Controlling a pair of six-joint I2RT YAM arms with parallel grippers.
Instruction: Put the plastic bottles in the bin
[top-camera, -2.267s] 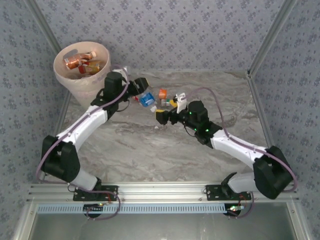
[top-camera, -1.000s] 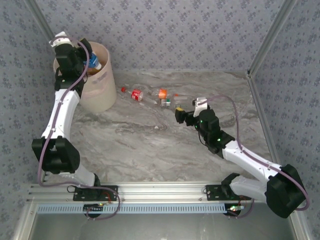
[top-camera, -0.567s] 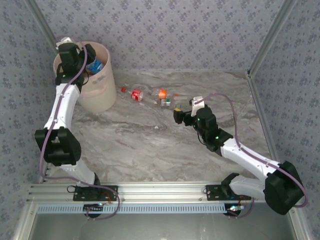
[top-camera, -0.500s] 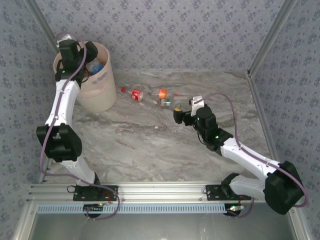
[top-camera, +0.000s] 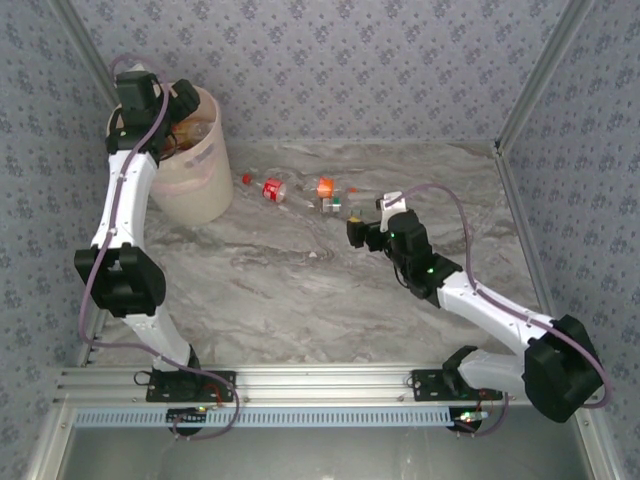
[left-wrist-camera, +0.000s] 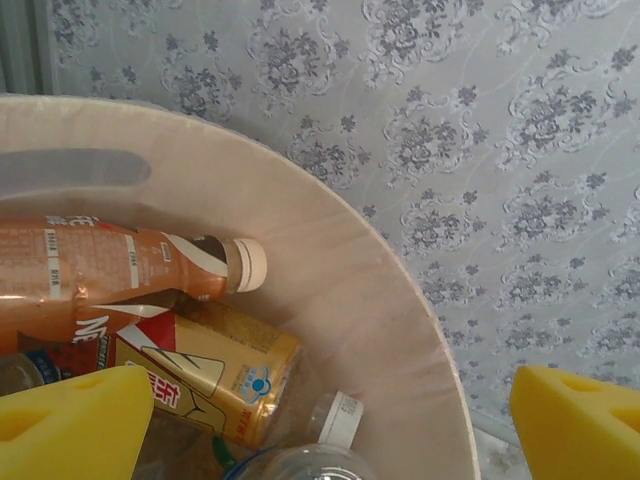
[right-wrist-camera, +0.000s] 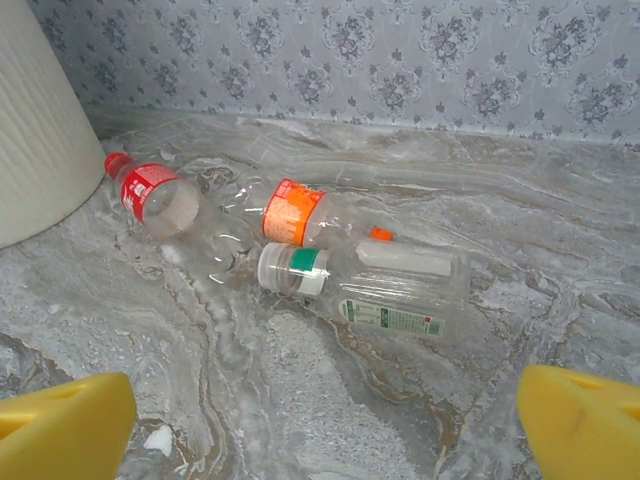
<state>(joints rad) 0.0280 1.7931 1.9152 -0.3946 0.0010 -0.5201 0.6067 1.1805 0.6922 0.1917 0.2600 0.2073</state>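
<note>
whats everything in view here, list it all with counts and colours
bin: one, pale pink-beige, far left of table
bottles in bin: at least three; brown bottle, gold-label bottle, white-cap bottle
bottles on table: three, clear; red-label bottle, orange-label bottle, green-label bottle, lying together right of bin
table: one, grey marble
wallpaper: grey floral, behind
left gripper: one, yellow pads, open above bin
right gripper: one, yellow pads, open, facing the table bottles
</note>
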